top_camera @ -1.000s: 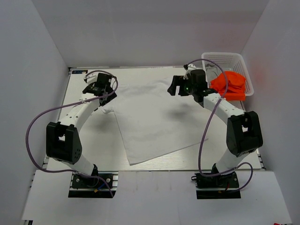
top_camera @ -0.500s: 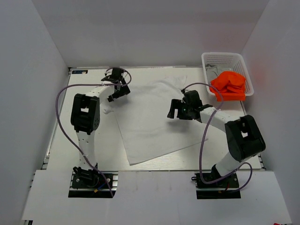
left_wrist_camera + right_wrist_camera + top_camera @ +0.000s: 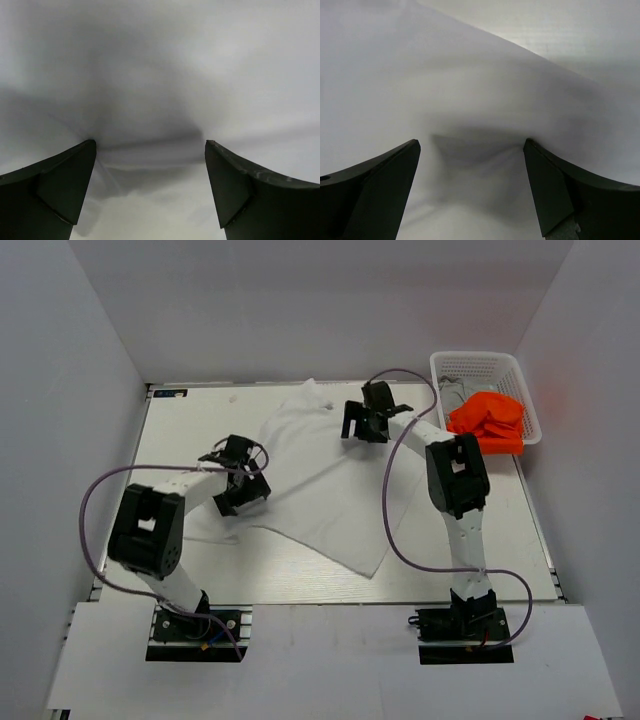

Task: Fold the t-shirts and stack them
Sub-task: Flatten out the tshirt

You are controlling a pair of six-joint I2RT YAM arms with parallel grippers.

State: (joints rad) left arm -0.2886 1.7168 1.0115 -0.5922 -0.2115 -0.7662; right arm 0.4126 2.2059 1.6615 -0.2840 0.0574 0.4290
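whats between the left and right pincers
Only the plain white cloth t-shirt lies between the left pincer and right pincer, shown in the top view.

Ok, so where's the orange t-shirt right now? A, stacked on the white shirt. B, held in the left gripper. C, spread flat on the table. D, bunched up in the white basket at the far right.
D: the orange t-shirt sits crumpled inside the white basket, apart from the white t-shirt, and neither gripper is near it.
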